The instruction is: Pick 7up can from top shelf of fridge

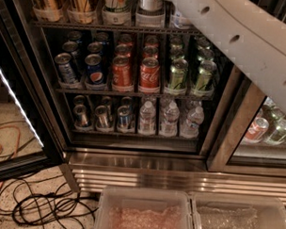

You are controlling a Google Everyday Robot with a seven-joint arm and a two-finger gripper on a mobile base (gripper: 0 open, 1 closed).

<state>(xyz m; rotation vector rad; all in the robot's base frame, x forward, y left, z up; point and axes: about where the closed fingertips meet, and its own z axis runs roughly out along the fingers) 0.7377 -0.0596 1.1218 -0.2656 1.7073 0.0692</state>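
The arm (239,39) reaches the top shelf (89,26); its end effector is past the upper edge, so I cannot tell its grip. It may topple cans (150,1) crowding the 7up can (116,1).

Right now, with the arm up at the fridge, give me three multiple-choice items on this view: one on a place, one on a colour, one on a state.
1. Where do the water bottles stand?
A top shelf; B middle shelf; C bottom shelf
2. What colour are the two front cans at the right end of the middle shelf?
A green; B red; C blue
3. The fridge door on the left is:
A shut; B swung open; C taken off

Key:
1. C, they fill the right half of the lowest rack.
2. A, both are green, next to the Coca-Cola can.
3. B, its lit edge angles out over the floor.

The white arm reaches up by the top shelf. The gripper is out of view past the top edge.
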